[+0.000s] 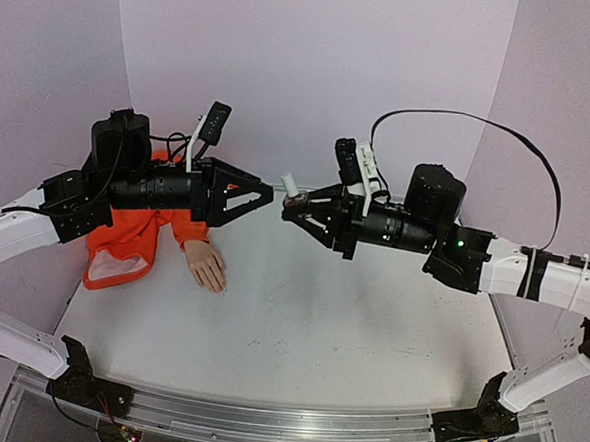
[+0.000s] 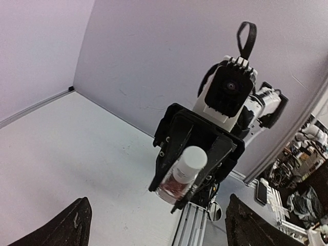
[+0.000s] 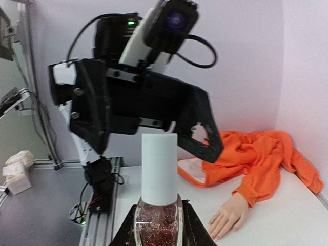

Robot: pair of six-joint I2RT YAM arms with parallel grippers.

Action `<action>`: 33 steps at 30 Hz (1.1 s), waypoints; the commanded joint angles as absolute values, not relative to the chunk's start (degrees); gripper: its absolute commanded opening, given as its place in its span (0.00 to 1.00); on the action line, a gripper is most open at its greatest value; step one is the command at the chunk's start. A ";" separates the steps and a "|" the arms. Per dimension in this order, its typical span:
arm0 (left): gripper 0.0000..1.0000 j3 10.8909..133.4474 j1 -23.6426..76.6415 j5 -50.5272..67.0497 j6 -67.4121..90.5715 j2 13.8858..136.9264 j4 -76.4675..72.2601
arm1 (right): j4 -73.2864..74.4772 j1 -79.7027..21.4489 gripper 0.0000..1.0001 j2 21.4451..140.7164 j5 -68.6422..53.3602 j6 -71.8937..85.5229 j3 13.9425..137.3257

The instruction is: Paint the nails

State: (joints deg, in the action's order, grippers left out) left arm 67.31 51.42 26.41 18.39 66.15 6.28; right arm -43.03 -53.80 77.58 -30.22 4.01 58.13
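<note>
While the right pincer (image 1: 292, 209) clamps the bottle (image 3: 159, 174) and the left pincer (image 1: 265, 191) gapes, the nails (image 1: 216, 283) point nearward.

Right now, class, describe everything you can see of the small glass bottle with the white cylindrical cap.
The small glass bottle is clear, with rounded shoulders, and filled with glittery reddish-pink polish. Its tall white cylindrical cap looks like smooth plastic and is on. It is held cap upward, off the table, its body clamped between the black fingers of the right gripper. Nothing else touches it.
</note>
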 commanded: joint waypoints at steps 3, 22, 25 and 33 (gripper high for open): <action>0.91 70.57 51.24 14.34 24.16 66.89 10.76 | -43.01 -58.39 0.00 82.32 -1.96 2.50 63.75; 0.27 71.82 51.24 9.97 23.37 67.90 13.60 | -40.16 -67.01 0.00 92.73 11.06 -2.87 74.20; 0.15 71.78 51.26 12.11 22.30 68.39 13.60 | -40.48 -67.22 0.00 93.07 10.34 -2.65 74.49; 0.02 74.29 51.24 32.41 16.37 71.75 13.37 | -45.60 -66.82 0.00 87.93 1.38 -2.13 69.61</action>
